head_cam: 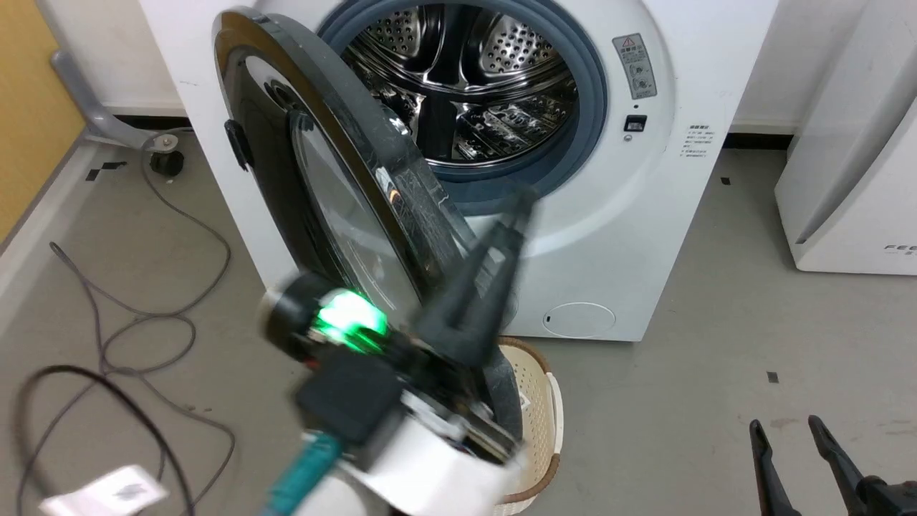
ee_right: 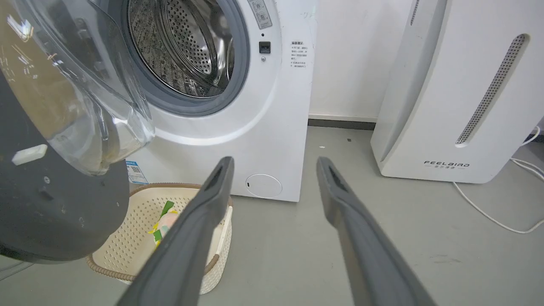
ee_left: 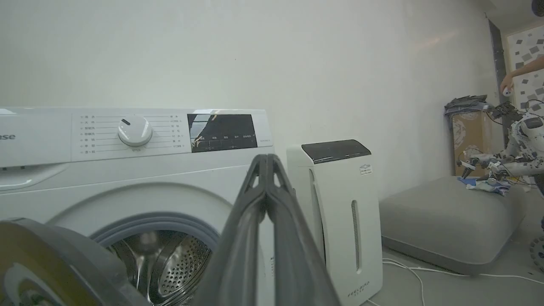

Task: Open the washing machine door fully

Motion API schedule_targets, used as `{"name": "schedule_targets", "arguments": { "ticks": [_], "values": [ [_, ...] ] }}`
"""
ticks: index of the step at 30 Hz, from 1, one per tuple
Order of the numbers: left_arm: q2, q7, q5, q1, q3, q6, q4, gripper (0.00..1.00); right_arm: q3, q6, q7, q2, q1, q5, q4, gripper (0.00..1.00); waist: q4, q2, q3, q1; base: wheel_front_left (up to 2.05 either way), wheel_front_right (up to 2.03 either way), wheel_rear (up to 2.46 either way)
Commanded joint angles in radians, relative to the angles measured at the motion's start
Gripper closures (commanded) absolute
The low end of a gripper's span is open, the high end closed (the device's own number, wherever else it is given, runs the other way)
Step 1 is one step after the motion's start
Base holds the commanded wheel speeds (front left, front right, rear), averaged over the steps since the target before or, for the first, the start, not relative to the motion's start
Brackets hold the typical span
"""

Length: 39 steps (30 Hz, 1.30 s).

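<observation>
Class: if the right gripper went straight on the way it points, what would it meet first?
Probably the washing machine, low by the round flap. Bare floor lies before the open right gripper; depth is unclear, so floor might come first.

A robot test lab: washing machine (head_cam: pixel 645 215), loose floor cables (head_cam: pixel 71 370), another robot (ee_left: pixel 525 144) beyond.
</observation>
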Motion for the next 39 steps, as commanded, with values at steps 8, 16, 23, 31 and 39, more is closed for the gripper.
{"name": "schedule_targets", "arguments": {
  "ticks": [8, 16, 23, 31, 39],
  "values": [
    [0.001, 0.111, -0.026, 0.122, -0.173, -0.012, 0.128, 1.00, -0.004, 0.001, 0.007, 0.005, 0.018, 0.011, 0.015, 0.00, 0.002, 0.0000, 0.004, 0.0000, 0.00, 0.00, 0.00],
    [0.000, 0.135, -0.018, 0.160, -0.248, -0.004, 0.293, 1.00, -0.008, 0.001, 0.012, 0.005, 0.006, 0.024, 0.027, 0.00, 0.009, 0.0000, 0.015, 0.0000, 0.00, 0.00, 0.00],
    [-0.001, 0.087, 0.009, 0.120, -0.227, 0.046, 0.423, 1.00, 0.001, 0.001, 0.009, 0.005, 0.000, 0.035, 0.040, 0.00, 0.007, 0.0000, 0.019, 0.0000, 0.00, 0.00, 0.00],
    [-0.004, 0.028, -0.024, 0.105, -0.227, 0.097, 0.497, 1.00, 0.006, 0.001, 0.008, 0.005, 0.000, 0.063, 0.064, 0.00, 0.007, 0.0000, 0.015, 0.0000, 0.00, 0.00, 0.00],
    [0.005, 0.028, -0.044, 0.134, -0.213, 0.126, 0.482, 1.00, 0.011, 0.001, 0.010, 0.005, -0.002, 0.067, 0.074, 0.00, 0.014, 0.0000, 0.012, 0.0000, 0.00, 0.00, 0.00]
  ]
}}
